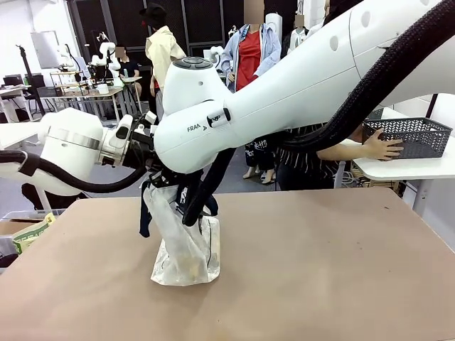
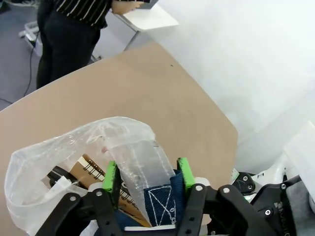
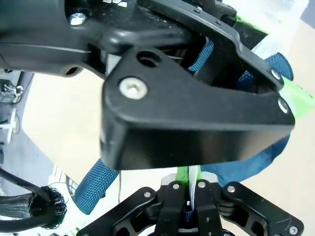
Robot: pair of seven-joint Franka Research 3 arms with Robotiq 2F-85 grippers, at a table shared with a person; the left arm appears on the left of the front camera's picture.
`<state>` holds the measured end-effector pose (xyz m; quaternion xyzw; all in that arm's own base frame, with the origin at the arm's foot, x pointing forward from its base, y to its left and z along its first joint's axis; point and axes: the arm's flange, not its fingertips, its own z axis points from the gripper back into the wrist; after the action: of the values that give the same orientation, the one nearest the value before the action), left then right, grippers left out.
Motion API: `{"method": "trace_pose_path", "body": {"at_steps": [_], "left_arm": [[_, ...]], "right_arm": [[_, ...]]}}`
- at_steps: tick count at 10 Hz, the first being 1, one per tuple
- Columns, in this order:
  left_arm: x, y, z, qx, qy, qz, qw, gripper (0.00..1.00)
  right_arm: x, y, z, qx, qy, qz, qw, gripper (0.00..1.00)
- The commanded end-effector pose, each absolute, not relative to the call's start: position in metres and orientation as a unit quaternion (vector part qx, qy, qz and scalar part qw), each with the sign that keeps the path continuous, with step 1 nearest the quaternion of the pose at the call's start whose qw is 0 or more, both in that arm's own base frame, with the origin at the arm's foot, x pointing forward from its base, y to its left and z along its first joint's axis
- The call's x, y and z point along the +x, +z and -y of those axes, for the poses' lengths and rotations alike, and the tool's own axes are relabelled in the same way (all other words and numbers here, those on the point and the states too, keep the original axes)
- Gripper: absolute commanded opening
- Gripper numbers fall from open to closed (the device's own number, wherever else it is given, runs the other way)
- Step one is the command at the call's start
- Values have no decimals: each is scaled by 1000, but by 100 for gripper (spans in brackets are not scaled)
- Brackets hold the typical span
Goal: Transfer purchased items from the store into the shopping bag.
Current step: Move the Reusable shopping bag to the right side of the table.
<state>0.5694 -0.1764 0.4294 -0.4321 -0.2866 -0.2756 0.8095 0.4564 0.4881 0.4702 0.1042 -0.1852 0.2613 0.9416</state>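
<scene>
Shopping bag (image 1: pixel 186 245) upright on table; basket (image 1: pixel 411 135) far right.

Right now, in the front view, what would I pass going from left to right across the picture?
Left arm's white casing → shopping bag standing on the table → person's hand → dark grey basket on a white side table.

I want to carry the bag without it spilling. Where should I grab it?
Take the bag by its navy strap at the top, coming from above. The body is thin, floppy plastic that would crumple, while the straps are stitched webbing and sit at the mouth, so lifting there likely keeps the opening up and the notebook inside. Both grippers already work at that top edge.
</scene>
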Motion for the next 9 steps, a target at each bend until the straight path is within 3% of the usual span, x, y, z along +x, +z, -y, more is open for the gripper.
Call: {"method": "trace_pose_path", "body": {"at_steps": [1, 9], "left_arm": [[576, 429, 179, -421, -273, 281, 818, 0], [577, 428, 179, -417, -267, 279, 823, 0]], "right_arm": [[451, 468, -489, 93, 268, 193, 939, 0], [453, 471, -482, 93, 251, 187, 945, 0]]}}
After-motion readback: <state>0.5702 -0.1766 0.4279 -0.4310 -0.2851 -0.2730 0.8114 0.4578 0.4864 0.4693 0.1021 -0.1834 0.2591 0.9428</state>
